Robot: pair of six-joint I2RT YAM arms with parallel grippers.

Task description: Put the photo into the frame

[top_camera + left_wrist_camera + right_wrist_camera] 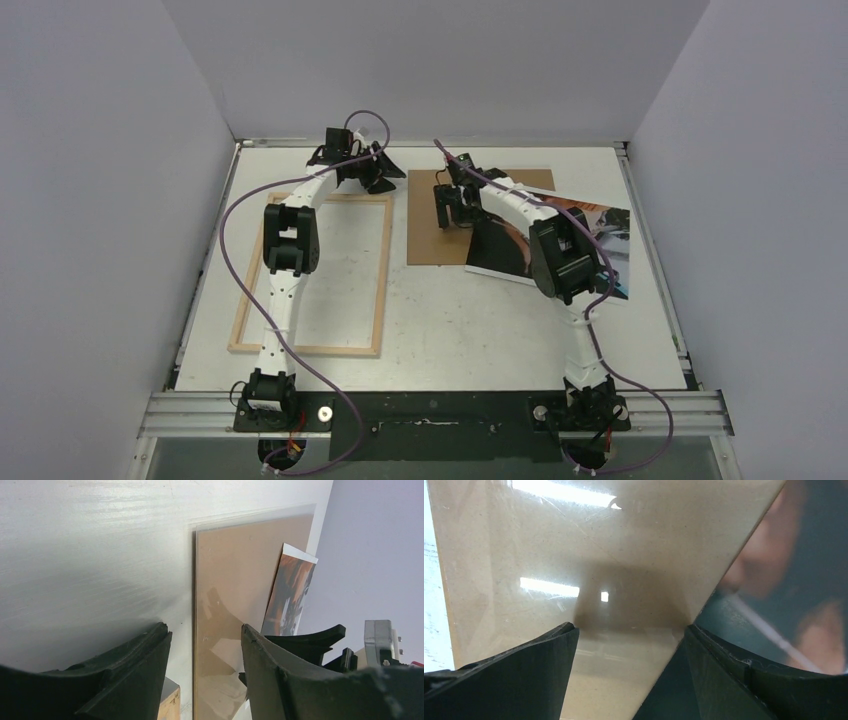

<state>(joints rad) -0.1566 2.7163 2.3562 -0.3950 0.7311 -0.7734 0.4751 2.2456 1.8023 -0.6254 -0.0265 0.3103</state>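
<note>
The frame (382,270) lies flat on the left half of the table, its pale wood side up; one corner (170,702) shows in the left wrist view. The photo (605,235) lies to the right, overlapping the brown board's near right corner and partly hidden under the right arm; its dark and orange print shows in both wrist views (292,592) (784,580). My left gripper (375,178) (204,626) hovers at the frame's far right corner, open and empty. My right gripper (452,215) (630,630) hangs open over the board beside the photo's edge, holding nothing.
A brown backing board (430,235) (240,580) (574,555) lies between frame and photo, with a glossy clear sheet (192,527) on it. Grey walls close in the table on three sides. Purple cables loop off both arms.
</note>
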